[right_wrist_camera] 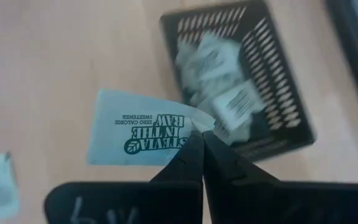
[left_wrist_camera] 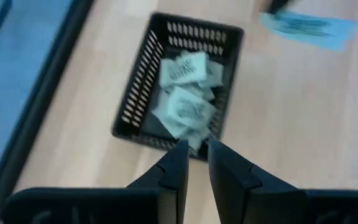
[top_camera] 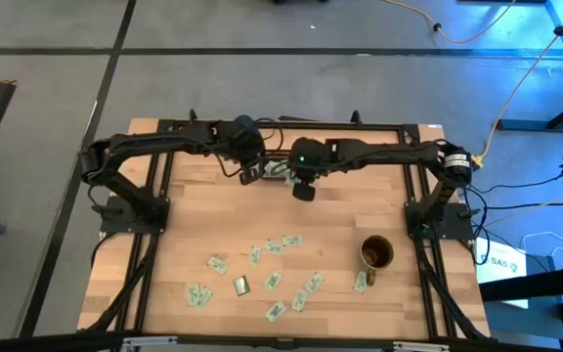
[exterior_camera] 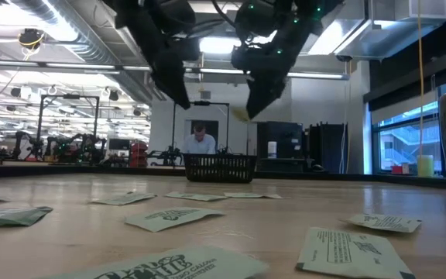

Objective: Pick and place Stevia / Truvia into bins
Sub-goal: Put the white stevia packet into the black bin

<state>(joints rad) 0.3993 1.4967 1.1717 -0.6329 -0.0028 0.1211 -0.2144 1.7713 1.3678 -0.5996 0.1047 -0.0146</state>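
Right end effector was pinched shut on one Stevia packet by its corner, just beside the black bin. Left end effector was held narrowly open and empty near the bin's rim. Packets were judged light, thin and bendy, best taken by an edge. More loose packets and a mug were left on the tabletop, well apart from the bin.

Black slatted tray holds packets; others scattered on table
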